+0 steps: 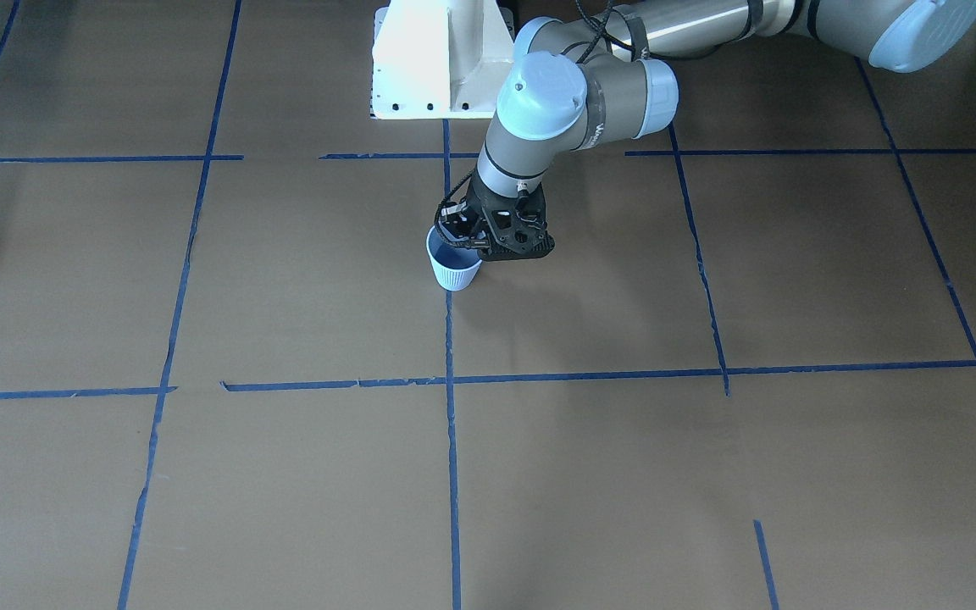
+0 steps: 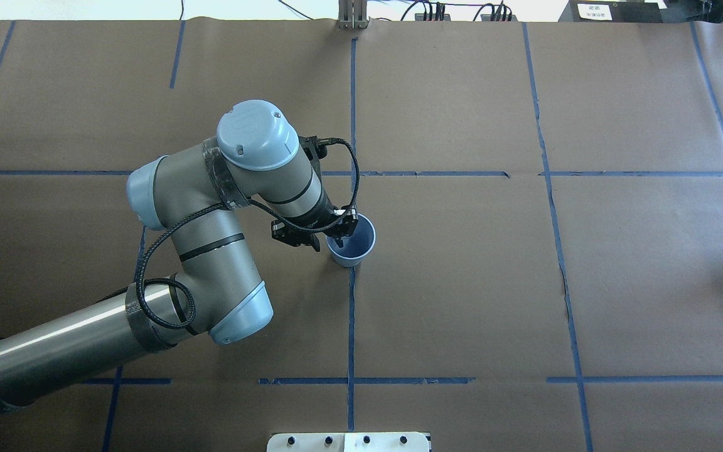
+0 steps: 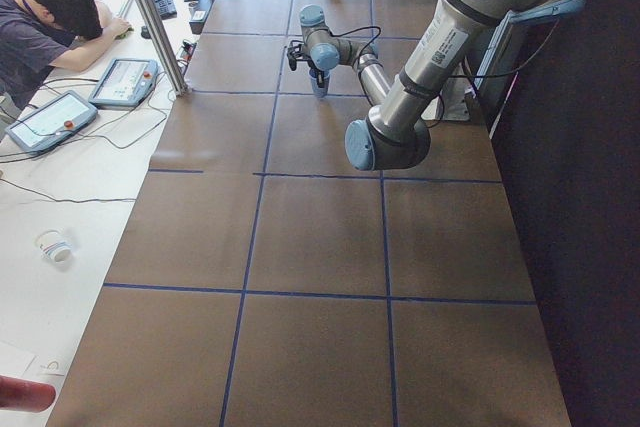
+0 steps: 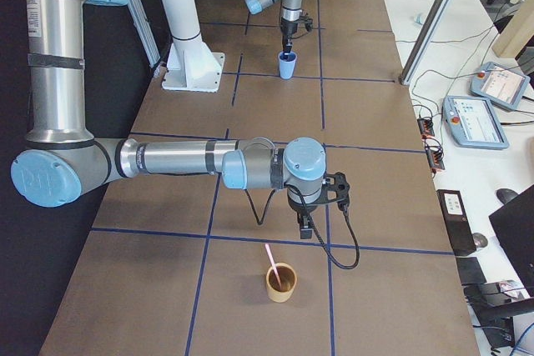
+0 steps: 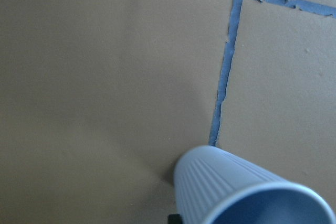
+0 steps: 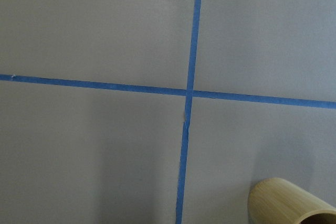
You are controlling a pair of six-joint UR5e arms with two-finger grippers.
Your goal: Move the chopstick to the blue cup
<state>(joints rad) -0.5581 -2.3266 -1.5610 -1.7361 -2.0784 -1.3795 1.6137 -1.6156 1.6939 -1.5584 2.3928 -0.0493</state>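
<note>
The blue cup (image 1: 454, 273) stands upright on the brown table near the middle and holds nothing; it also shows in the overhead view (image 2: 360, 243) and the left wrist view (image 5: 226, 187). My left gripper (image 1: 468, 233) (image 2: 340, 233) straddles the cup's rim on the robot's side and is opening, partly open at its wall. One pink chopstick (image 4: 270, 256) stands in a bamboo cup (image 4: 281, 285) at the table's right end. My right gripper (image 4: 305, 227) hangs just above and behind that cup. I cannot tell whether it is open or shut.
The white robot pedestal (image 1: 437, 59) stands at the table's robot side. The bamboo cup's rim shows at the lower right of the right wrist view (image 6: 286, 203). An operator (image 3: 50, 27) sits at a side table with tablets and a paper cup (image 3: 53, 245).
</note>
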